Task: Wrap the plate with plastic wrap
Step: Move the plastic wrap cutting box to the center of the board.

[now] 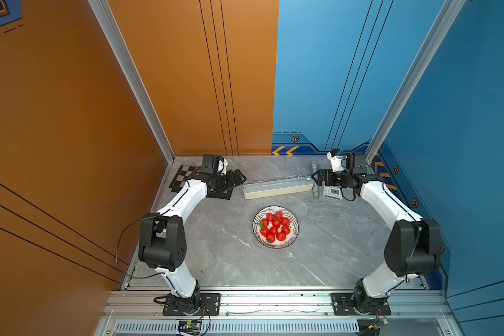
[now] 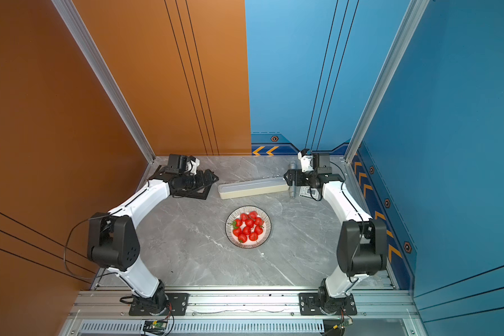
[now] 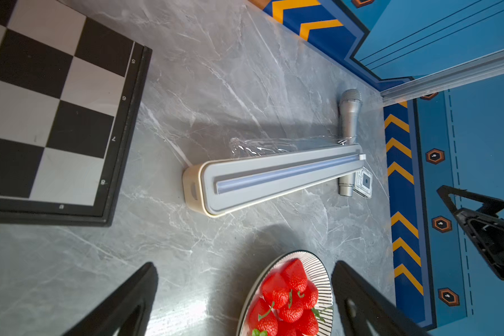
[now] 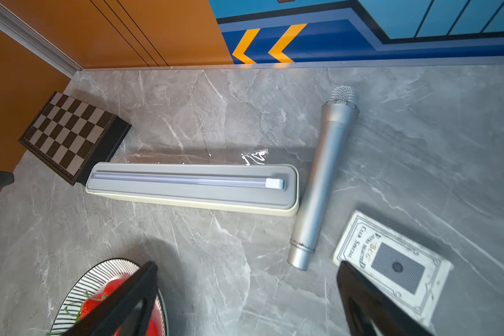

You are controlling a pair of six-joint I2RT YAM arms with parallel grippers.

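Note:
The plate (image 1: 296,228) (image 2: 268,229) is a round white dish with a black-striped rim, standing mid-table and heaped with red strawberries (image 1: 275,227). Behind it lies the plastic wrap's long cream box with a grey lid (image 1: 277,187) (image 3: 274,177) (image 4: 192,186). A strip of crinkly clear film (image 3: 259,147) (image 4: 253,157) sticks out along its far side. My left gripper (image 1: 240,178) (image 3: 244,264) hangs open just off the box's left end. My right gripper (image 1: 314,178) (image 4: 247,263) hangs open at the box's right end. Neither holds anything.
A black-and-grey chessboard (image 1: 184,180) (image 3: 56,116) lies under the left wrist at the back left. A silver microphone (image 4: 317,180) (image 1: 314,167) leans against the box's right end, with a card pack (image 4: 390,261) beside it. Orange and blue walls close in the back and sides.

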